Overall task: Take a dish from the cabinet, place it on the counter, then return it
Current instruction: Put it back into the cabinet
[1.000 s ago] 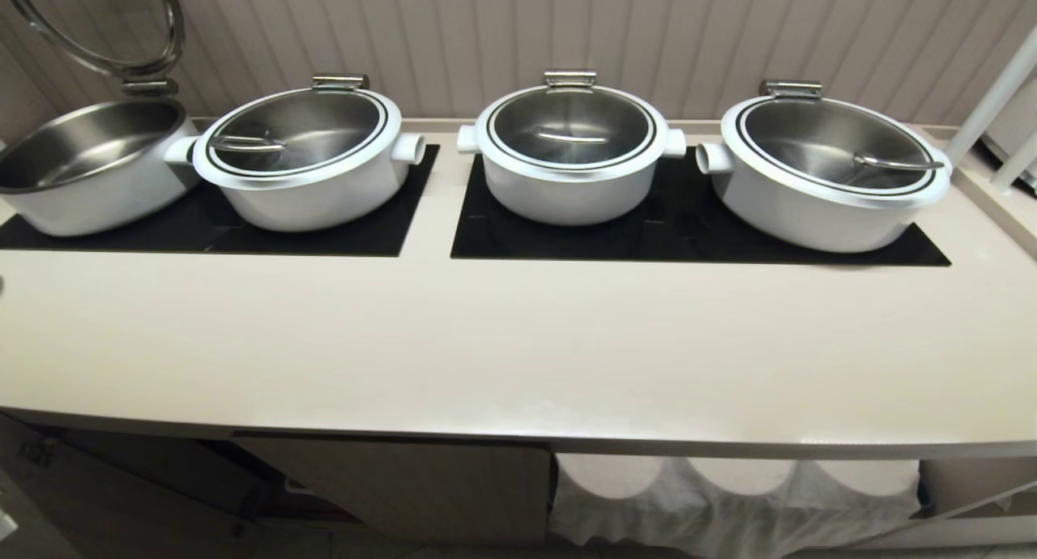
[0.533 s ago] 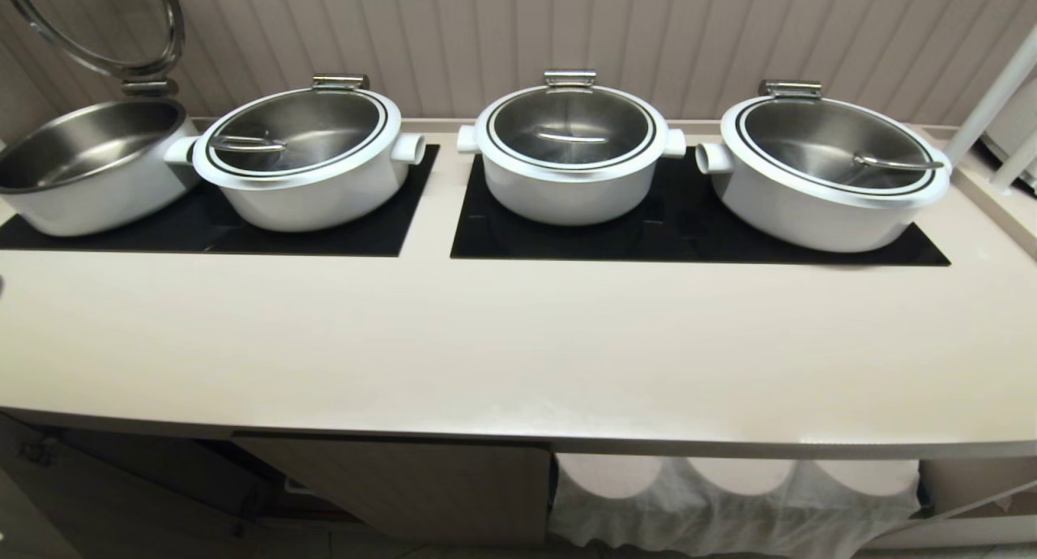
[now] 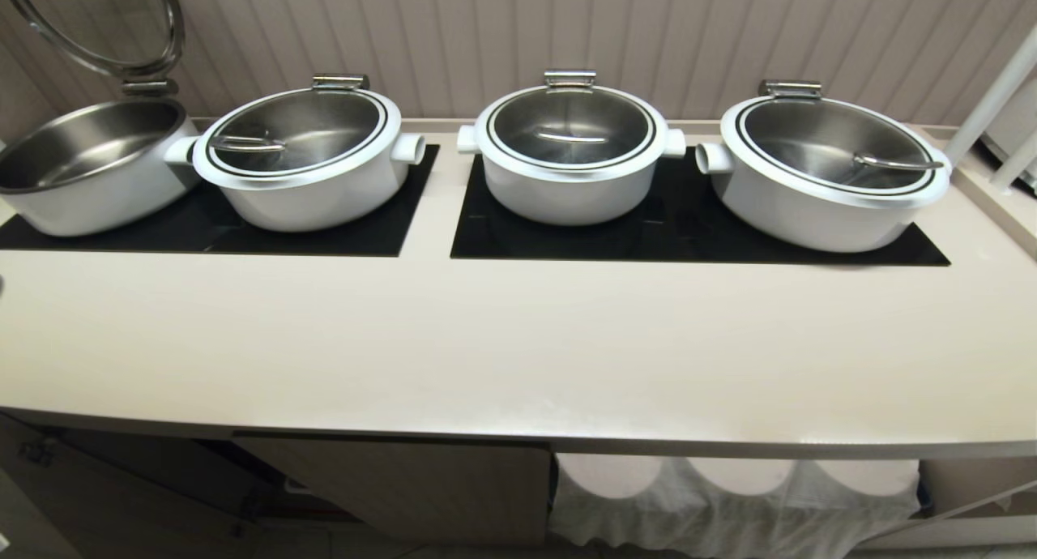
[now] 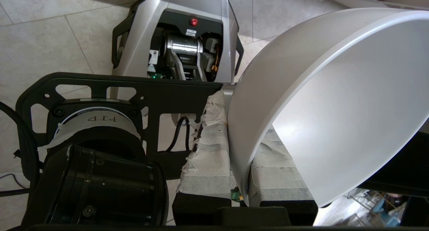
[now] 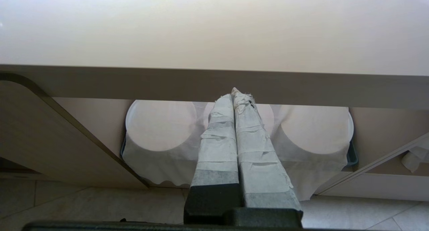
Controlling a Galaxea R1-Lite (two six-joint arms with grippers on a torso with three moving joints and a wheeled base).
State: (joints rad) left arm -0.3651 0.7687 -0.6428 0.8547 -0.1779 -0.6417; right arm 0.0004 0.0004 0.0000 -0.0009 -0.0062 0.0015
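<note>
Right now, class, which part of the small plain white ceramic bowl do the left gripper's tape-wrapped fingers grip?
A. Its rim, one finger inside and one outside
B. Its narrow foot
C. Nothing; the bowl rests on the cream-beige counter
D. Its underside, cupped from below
A: in the left wrist view the left gripper pinches the wall of the small plain white ceramic bowl at its rim, one taped finger outside, the other inside.

Four pots stand in a row along the back of the counter (image 3: pixel 518 356), on two glass panels: the leftmost pot (image 3: pixel 89 166) with its lid raised, then three lidded pots (image 3: pixel 571 150). Below the counter's front edge, the cabinet (image 3: pixel 405 482) door sits left of a row of bowls (image 3: pixel 729 486) under cloth.
</note>
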